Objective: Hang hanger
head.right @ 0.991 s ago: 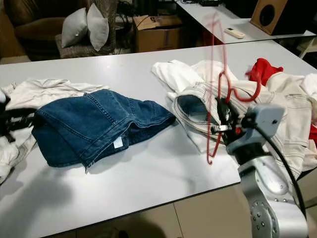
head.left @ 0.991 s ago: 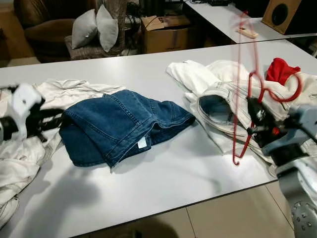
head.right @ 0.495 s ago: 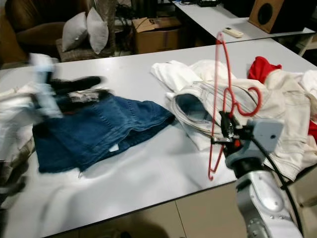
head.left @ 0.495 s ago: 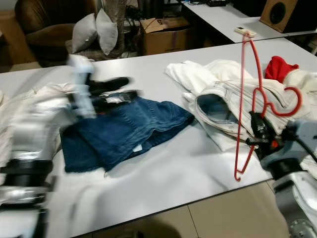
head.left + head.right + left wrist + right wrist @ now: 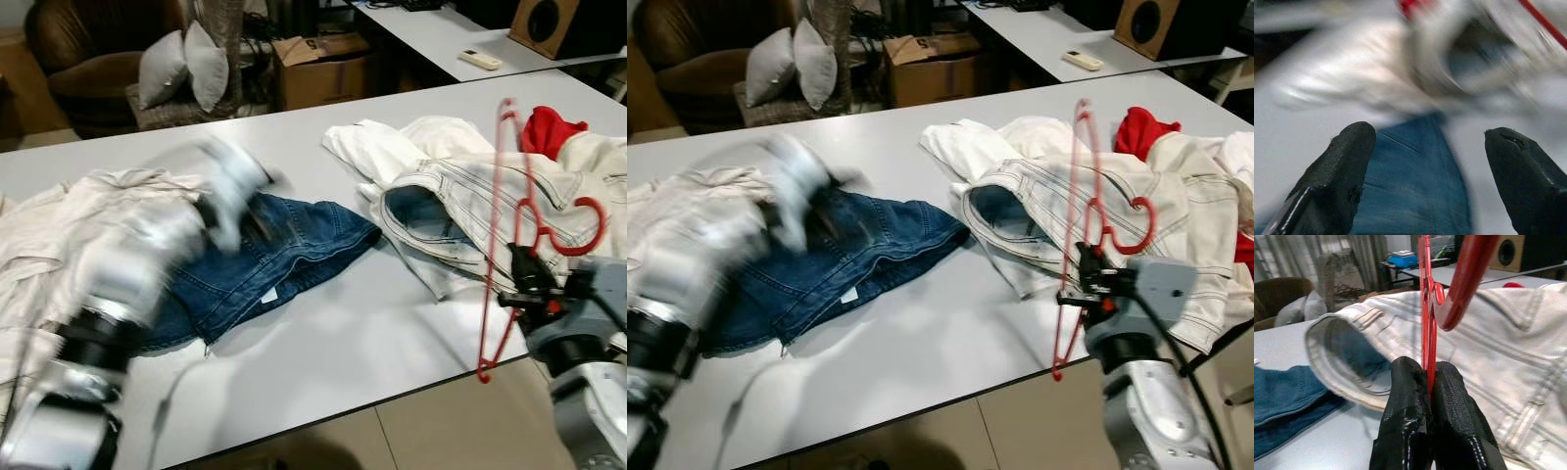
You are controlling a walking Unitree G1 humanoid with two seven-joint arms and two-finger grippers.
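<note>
Right claw (image 5: 1428, 382) clamped on red hanger (image 5: 507, 235) at worktop (image 5: 333, 333) front edge, left claw (image 5: 1430, 161) fingers spread above jeans (image 5: 265, 259)

Head stereo pair down over a shared white table (image 5: 323, 333); wrist cameras close along each end effector, left probably motion-blurred.

The left arm (image 5: 127, 284) is one big smear over the jeans (image 5: 284, 250), so its gripper can't be made out there. The red garment (image 5: 551, 132) is mostly buried under white clothes (image 5: 460, 186). The hanger (image 5: 1429, 298) is clear of the frame's top edge.
</note>
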